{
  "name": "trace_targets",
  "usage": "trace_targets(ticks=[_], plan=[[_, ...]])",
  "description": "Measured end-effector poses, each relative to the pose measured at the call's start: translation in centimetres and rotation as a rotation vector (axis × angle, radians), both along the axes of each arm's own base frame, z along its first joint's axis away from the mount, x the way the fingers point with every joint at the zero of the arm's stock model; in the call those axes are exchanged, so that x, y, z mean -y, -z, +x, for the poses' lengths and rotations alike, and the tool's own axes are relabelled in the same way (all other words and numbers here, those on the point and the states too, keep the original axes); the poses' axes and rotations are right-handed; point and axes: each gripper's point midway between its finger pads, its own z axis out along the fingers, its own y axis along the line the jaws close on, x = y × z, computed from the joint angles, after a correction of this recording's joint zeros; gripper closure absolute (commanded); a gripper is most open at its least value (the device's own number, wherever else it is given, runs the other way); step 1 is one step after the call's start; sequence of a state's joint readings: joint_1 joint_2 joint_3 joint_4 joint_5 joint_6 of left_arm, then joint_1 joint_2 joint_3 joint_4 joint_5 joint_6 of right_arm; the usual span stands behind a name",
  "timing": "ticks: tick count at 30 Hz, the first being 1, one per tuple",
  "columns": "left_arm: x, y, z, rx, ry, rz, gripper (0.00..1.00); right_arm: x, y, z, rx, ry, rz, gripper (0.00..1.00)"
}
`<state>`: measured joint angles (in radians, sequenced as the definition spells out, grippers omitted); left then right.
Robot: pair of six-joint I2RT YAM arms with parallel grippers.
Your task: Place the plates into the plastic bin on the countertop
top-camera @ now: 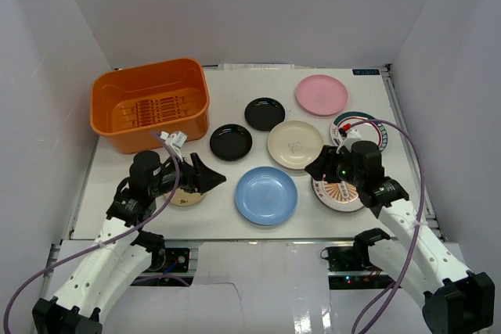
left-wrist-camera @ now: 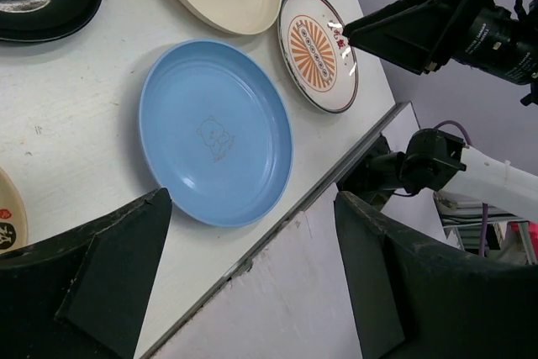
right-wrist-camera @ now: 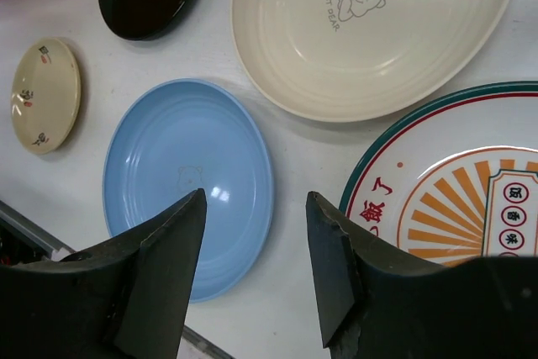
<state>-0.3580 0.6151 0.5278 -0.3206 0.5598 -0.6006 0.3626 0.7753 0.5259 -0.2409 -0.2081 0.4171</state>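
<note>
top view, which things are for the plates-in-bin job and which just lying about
Job: plastic bin; plates: light blue, pink, cream, black, black, tan, green-red rim, orange sunburst.
Lying about: nothing loose; only purple cables.

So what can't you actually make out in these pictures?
Small tan plate: top view, mostly under the left jaws; left wrist view, cut off by the left edge.
Sunburst plate: top view, partly covered by the right jaws; right wrist view, cut off by the right edge.
Green-red rimmed plate: top view, near side behind the right arm; print too small to read.
</note>
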Motion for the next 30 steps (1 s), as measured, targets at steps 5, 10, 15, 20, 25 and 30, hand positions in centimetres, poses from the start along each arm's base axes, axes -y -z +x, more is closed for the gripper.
trace_targets(ticks=[5, 10, 15, 20, 25, 30], plan=[[0.4, 0.5, 0.1, -0.016, 0.007, -0.028, 0.11, 0.5, 0.7, 0.6, -0.011, 0.025, -0.039, 0.43], [1.1, 1.8, -0.1, -0.057, 0.027, -0.045, 0.32, 1.4, 0.4, 1.8, 0.010, 0.071, -0.094, 0.48], [1.7, 3.1, 0.0, -0.077, 0.004, 0.006, 0.39, 1.9, -0.5, 2.8, 0.040, 0.096, -0.121, 0.49], [2.4, 6.4, -0.1, -0.133, -0.037, 0.132, 0.39, 1.9, -0.7, 2.8, 0.044, 0.099, -0.121, 0.49], [3.1, 9.2, -0.4, -0.156, -0.071, 0.279, 0.39, 1.8, -0.4, 2.8, 0.044, 0.093, -0.117, 0.49], [3.8, 11.3, 0.0, -0.158, -0.120, 0.413, 0.40, 1.8, 0.3, 2.4, 0.031, 0.085, -0.119, 0.49]])
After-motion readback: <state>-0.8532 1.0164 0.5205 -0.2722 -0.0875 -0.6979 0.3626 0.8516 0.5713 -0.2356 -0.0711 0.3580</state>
